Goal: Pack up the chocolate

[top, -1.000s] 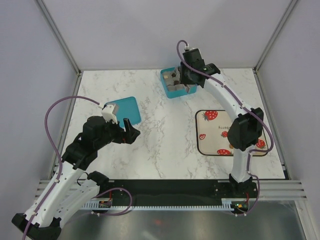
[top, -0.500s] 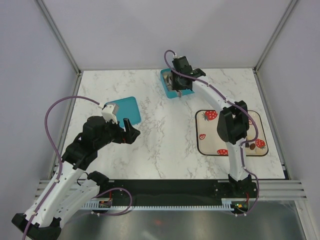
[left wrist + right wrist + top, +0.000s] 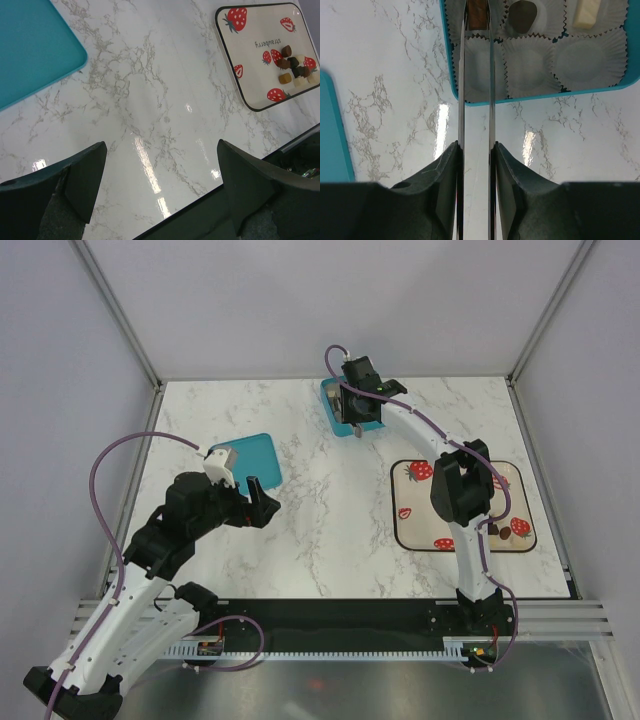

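My right gripper [image 3: 357,412] hangs over the teal box [image 3: 331,405] at the back of the table. In the right wrist view its two thin blades [image 3: 476,25] are opening around a brown chocolate [image 3: 478,10] above the box's left column of white paper cups. A dark chocolate [image 3: 522,15] and a whitish chocolate [image 3: 585,12] lie in neighbouring cups. Several more chocolates [image 3: 497,528] lie on the strawberry mat [image 3: 420,510], also in the left wrist view [image 3: 292,65]. My left gripper [image 3: 262,502] is open and empty [image 3: 160,150] above the marble.
The teal lid [image 3: 255,455] lies flat beside my left gripper, and shows in the left wrist view [image 3: 30,50]. The box's near rim [image 3: 530,97] is under my right wrist. Tent walls close the table at the back and sides.
My right gripper has moved down over the box and slightly left. The left arm has not moved.
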Tool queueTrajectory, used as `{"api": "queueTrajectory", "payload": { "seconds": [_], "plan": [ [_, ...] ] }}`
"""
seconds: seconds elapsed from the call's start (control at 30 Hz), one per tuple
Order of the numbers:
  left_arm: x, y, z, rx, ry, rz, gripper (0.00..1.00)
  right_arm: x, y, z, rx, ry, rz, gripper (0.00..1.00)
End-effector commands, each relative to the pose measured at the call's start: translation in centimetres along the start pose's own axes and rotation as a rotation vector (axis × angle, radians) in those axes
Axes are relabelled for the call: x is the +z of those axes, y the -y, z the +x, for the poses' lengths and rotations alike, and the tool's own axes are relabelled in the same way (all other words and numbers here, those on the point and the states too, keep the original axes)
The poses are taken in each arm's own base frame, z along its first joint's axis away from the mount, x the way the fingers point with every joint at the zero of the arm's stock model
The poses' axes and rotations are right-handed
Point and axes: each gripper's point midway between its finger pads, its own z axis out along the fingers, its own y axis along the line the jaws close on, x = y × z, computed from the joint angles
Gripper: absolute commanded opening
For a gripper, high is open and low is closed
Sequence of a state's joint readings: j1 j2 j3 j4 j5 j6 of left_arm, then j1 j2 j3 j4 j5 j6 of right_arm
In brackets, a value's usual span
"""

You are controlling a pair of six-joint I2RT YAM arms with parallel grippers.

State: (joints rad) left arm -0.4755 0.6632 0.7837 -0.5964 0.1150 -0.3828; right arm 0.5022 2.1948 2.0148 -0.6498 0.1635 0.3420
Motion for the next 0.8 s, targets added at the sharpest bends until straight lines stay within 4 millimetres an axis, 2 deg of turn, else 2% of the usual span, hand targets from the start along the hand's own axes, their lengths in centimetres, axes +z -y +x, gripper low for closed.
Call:
{"api": "queueTrajectory", "payload": {
  "seconds": [0.0,0.23,0.5,0.57,0.63,0.67,0.77],
  "plan": [
    [0.0,0.0,-0.4,0.037,0.018,0.009,0.99,-1.0,-0.8,-3.1,-0.007,0.095,-0.010,0.40],
    [0.0,0.1,-0.5,0.037,0.023,0.010,0.99,-1.7,-0.8,-3.7,-0.012,0.107,-0.012,0.47],
    [-0.1,0.0,-0.5,0.036,0.024,0.007,0.99,-4.0,-0.6,-5.3,-0.008,0.137,-0.003,0.49],
    [-0.1,0.1,-0.6,0.036,0.028,0.008,0.99,-5.6,-0.6,-6.0,0.000,0.155,-0.006,0.47],
    [-0.1,0.0,-0.5,0.036,0.026,0.007,0.99,-6.8,-0.4,-5.7,0.009,0.144,-0.003,0.47],
    [-0.1,0.0,-0.5,0.037,0.026,0.006,0.99,-8.4,-0.2,-6.3,0.021,0.161,-0.012,0.47],
    [0.0,0.0,-0.4,0.036,0.023,0.006,0.99,-11.3,0.3,-5.2,0.024,0.154,-0.030,0.46]
  ]
}}
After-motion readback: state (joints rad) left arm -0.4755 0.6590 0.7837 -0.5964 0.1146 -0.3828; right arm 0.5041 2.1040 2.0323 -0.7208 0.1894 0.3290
